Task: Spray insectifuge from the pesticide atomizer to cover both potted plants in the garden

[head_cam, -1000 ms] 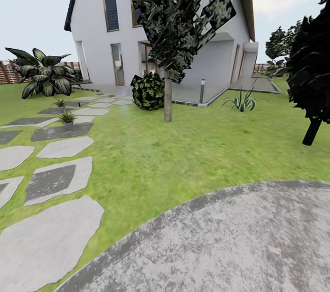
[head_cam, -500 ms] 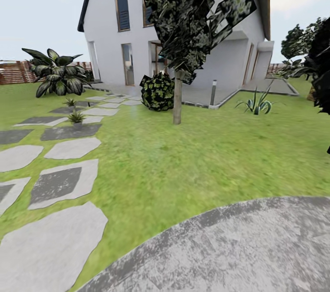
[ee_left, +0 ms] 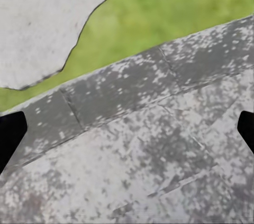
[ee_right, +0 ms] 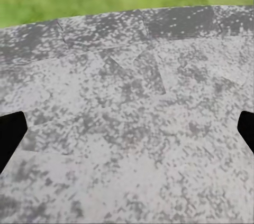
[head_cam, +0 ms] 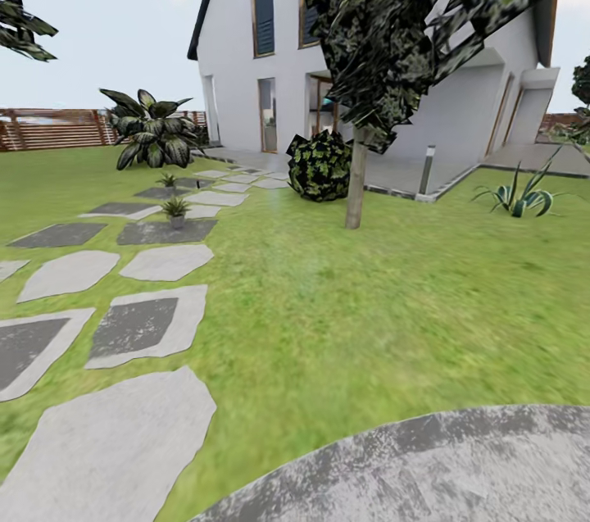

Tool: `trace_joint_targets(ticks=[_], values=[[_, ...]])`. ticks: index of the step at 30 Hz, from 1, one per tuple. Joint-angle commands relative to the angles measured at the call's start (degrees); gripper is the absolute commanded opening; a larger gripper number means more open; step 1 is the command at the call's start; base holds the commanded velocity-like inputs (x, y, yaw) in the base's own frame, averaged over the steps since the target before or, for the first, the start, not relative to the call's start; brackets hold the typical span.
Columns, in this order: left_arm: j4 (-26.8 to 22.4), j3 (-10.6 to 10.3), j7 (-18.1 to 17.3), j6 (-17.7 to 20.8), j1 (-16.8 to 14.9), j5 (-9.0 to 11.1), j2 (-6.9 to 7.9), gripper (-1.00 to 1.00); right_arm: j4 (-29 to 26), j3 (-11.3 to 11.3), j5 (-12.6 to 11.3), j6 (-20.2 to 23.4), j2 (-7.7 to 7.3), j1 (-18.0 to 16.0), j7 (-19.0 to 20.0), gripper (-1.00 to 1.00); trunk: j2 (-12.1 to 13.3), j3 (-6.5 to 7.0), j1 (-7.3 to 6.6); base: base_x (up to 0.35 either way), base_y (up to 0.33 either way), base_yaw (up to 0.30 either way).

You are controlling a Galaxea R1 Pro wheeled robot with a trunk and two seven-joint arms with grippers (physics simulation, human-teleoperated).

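Note:
Two small potted plants with pointed olive-green leaves stand far off among the stepping slabs, the nearer one on a dark slab and the farther one behind it. The pesticide atomizer is out of view. My left gripper hangs open over grey paving, its dark fingertips at the picture's two sides with nothing between them. My right gripper is open too, above the same speckled paving, and empty.
A curved grey paved area lies right below me. Grey slabs lead across the lawn towards a white house. A thin tree trunk, a round bush, a huge striped-leaf plant, an agave and a slatted fence stand beyond.
The whole head view has slid to the right, so the camera has turned left. More of the fence and the slab path now shows, and the dark tree at the right has left the picture.

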Motion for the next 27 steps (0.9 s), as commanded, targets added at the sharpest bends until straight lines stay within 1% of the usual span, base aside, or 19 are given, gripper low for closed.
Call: trace_joint_targets(ticks=[1, 9, 11, 23, 27], values=[[0.1, 0.1, 0.1, -0.2, -0.1, 0.1, -0.01, 1.00, 0.0, 0.0, 0.0, -0.2, -0.02, 0.0, 0.0, 1.00, 0.0, -0.06, 0.03, 0.336, 0.000, 0.278], [0.1, 0.1, 0.1, -0.2, -0.1, 0.1, 0.00, 1.00, 0.0, 0.0, 0.0, -0.2, -0.02, 0.0, 0.0, 1.00, 0.0, -0.06, 0.03, 0.337, 0.000, 0.276], [0.1, 0.1, 0.1, -0.2, 0.0, 0.0, 0.00, 1.00, 0.0, 0.0, 0.0, -0.2, -0.02, 0.0, 0.0, 1.00, 0.0, -0.06, 0.03, 0.337, 0.000, 0.160], [0.1, 0.1, 0.1, -0.2, -0.1, 0.0, 0.00, 1.00, 0.0, 0.0, 0.1, -0.2, -0.02, 0.0, 0.0, 1.00, 0.0, -0.06, 0.03, 0.337, 0.000, 0.017], [0.1, 0.1, 0.1, -0.2, -0.1, 0.0, -0.06, 1.00, 0.0, 0.0, 1.0, -0.2, -0.02, 0.0, -0.1, 1.00, 0.0, -0.06, 0.03, 0.337, 0.000, 0.000]])
